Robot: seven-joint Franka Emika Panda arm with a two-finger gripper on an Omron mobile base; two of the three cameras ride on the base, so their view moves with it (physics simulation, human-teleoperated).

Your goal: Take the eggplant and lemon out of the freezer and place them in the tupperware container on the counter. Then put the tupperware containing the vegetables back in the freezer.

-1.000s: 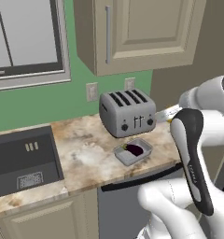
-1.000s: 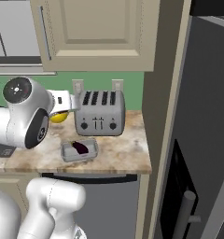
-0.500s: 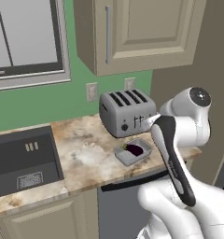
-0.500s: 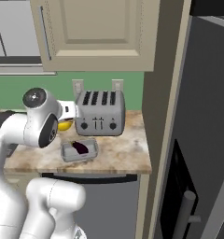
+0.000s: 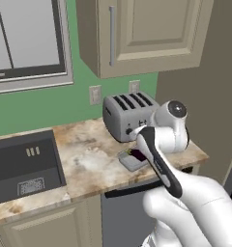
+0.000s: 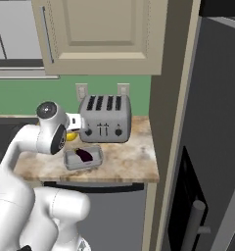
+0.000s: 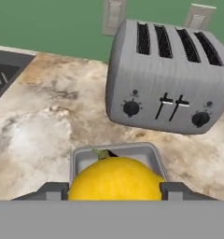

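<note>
We see our white arm rise from the base, bend at a bulky elbow, and reach forward and down, its round wrist joint standing above the forearm in both base views. In the hand view our end effector (image 7: 115, 190) points down and forward, and its two dark fingertips (image 7: 54, 190) stand apart on either side of the lemon (image 7: 115, 179), pressed against it and holding it between them. In the right base view a sliver of yellow shows just beside the wrist, where the end effector sits tucked behind the arm.
</note>
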